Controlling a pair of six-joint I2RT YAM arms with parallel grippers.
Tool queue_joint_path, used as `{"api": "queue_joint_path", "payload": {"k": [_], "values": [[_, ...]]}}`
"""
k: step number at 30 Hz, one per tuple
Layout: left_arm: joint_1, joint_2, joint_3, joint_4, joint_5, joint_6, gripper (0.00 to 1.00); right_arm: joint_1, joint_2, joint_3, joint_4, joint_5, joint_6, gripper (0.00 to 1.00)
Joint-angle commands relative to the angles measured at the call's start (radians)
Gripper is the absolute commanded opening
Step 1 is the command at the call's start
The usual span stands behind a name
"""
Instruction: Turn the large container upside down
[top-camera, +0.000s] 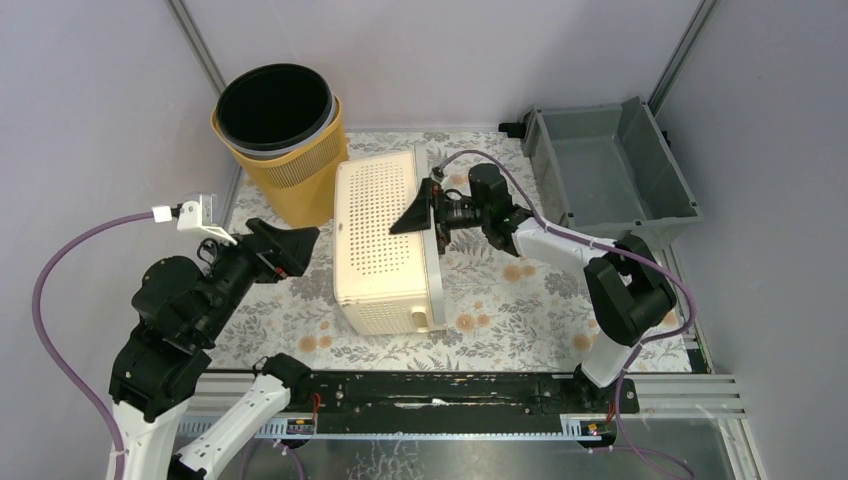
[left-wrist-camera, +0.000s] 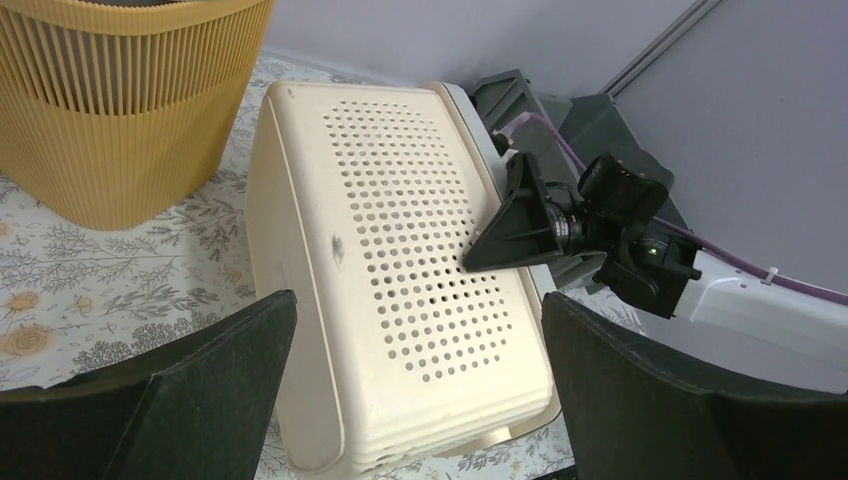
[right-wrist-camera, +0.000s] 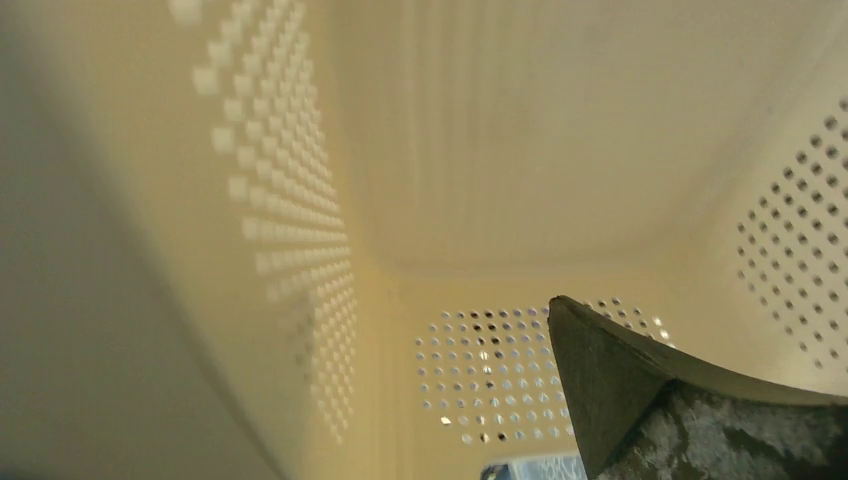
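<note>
Perforated cream basket (top-camera: 385, 240): lying on its side on the floral tabletop (top-camera: 500, 320), mouth facing right and solid base facing left. It is not yet inverted.
Right gripper (top-camera: 428, 215): jaws standing wide, straddling the upper wall at the rim. It should be drawing that rim rightward and down.
Left gripper (top-camera: 300, 243): jaws gaping wide, hovering beside the base. Lifting there would help the pivot.

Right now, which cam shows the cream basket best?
Top external: whole cream basket visible, lying on its side. Left wrist shows its perforated wall close up, partly blocked; right wrist only the inside.
</note>
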Motion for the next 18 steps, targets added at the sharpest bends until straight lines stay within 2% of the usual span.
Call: {"api": "queue_joint_path", "payload": {"k": [1, 6, 8, 14, 18], "values": [[0.004, 0.024, -0.015, 0.043, -0.009, 0.017, 1.00, -0.041, 0.000, 0.014, -0.049, -0.152, -0.085, 1.00], [0.004, 0.037, -0.027, 0.051, 0.003, 0.018, 1.00, -0.067, -0.005, -0.065, 0.203, -0.205, 0.080, 0.99], [0.004, 0.038, -0.031, 0.052, -0.001, 0.018, 1.00, -0.072, -0.026, -0.089, 0.247, -0.182, 0.078, 1.00], [0.004, 0.038, -0.046, 0.059, -0.001, 0.016, 1.00, -0.072, -0.058, 0.057, -0.211, -0.174, -0.186, 0.99], [0.004, 0.043, -0.054, 0.065, 0.002, 0.016, 1.00, -0.072, -0.063, 0.130, -0.392, -0.147, -0.305, 0.99]]}}
